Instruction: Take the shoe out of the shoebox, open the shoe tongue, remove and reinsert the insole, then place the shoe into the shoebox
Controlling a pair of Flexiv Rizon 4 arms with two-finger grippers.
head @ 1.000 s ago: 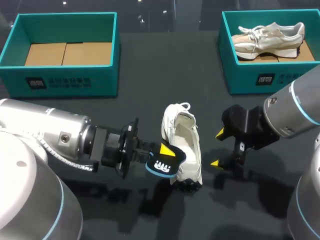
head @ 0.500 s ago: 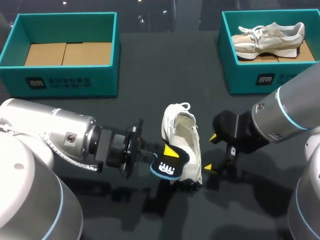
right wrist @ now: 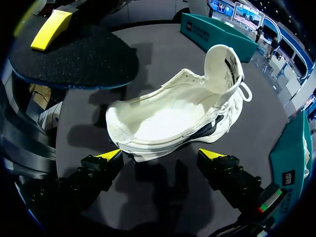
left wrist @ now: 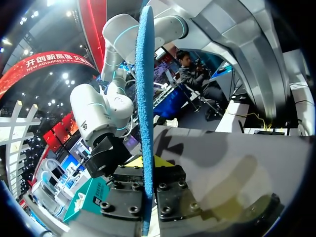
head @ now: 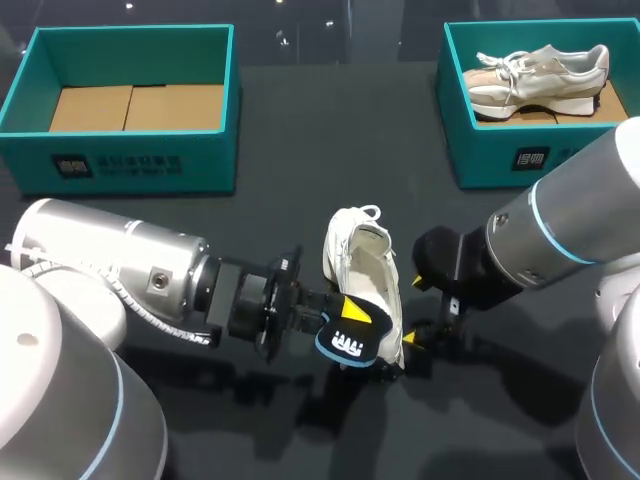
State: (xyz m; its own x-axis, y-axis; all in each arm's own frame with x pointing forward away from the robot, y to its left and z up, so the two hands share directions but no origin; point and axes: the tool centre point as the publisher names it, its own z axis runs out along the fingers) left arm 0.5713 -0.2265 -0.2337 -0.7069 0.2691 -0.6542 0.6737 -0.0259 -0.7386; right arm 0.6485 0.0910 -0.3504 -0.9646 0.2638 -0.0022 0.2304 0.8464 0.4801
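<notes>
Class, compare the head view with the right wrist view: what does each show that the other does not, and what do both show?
Head view only: the beige shoe in the right shoebox, the cardboard floor of the left shoebox. Right wrist view only: both yellow tips of the open right gripper. Both: the white shoe and the insole in the left gripper.

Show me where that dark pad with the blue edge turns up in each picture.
Head view: the insole, shut in the left gripper, beside the white shoe, low in the middle.
Left wrist view: edge-on, a blue strip standing between the fingers.
Right wrist view: a dark pad beyond the shoe.
Shared landmark: the yellow fingertip on it.
</notes>
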